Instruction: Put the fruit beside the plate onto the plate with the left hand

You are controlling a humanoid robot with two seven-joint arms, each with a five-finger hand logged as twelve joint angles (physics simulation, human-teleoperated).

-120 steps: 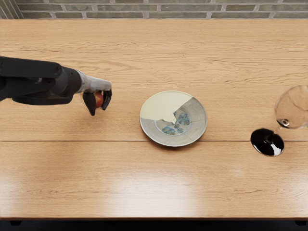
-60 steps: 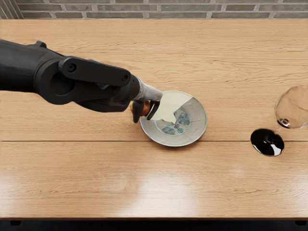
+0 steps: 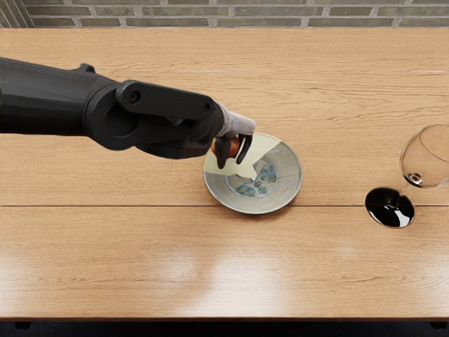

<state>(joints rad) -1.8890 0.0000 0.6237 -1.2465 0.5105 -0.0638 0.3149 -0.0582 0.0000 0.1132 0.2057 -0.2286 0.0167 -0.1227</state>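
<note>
L hand [image 3: 233, 140] fingers [image 3: 220, 157] curled tight round fruit [image 3: 226, 147], held just above upper-left rim of plate [image 3: 284, 191]. Risk: release this near the edge and fruit prob. hits the rim, rolls off onto counter [image 3: 140, 246]. Safer w/ fruit further in, lower.

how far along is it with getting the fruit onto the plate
Done: the fruit is off the table, gripped in the left hand. In hand: the hand holds it above the left part of the plate, fingers curled around it. Left: lower it, open the fingers so it rests on the plate, then pull the arm away.
</note>
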